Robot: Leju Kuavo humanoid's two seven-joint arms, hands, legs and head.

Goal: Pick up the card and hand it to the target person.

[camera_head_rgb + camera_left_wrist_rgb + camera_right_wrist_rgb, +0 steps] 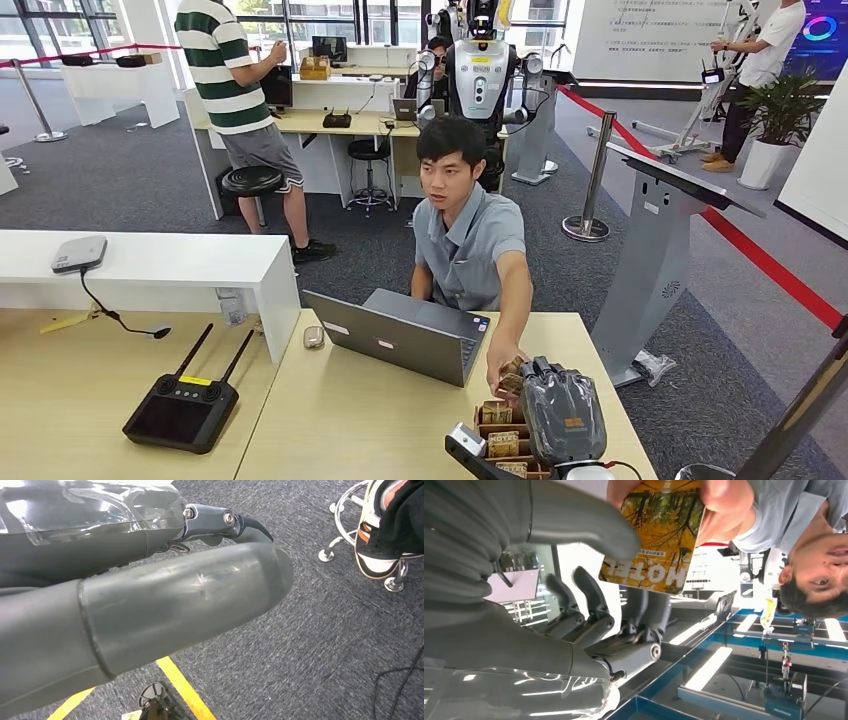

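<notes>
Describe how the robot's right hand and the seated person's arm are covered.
The right hand has a grey ribbed cover with a small orange label, a thick grey thumb and darker fingers; clear plastic wraps the wrist. The person wears a short-sleeved grey polo shirt.

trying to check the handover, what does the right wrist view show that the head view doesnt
Right wrist view: the card face, a yellow autumn-tree picture with HOTEL lettering, pinched by the person's fingers at one end while the robot's thick grey thumb lies against the other; ceiling lights behind.

Head view: the laptop, the black controller, the wooden card holder beside the right hand, and the room with other people.

Both: the seated person in the grey shirt reaching to that hand.
</notes>
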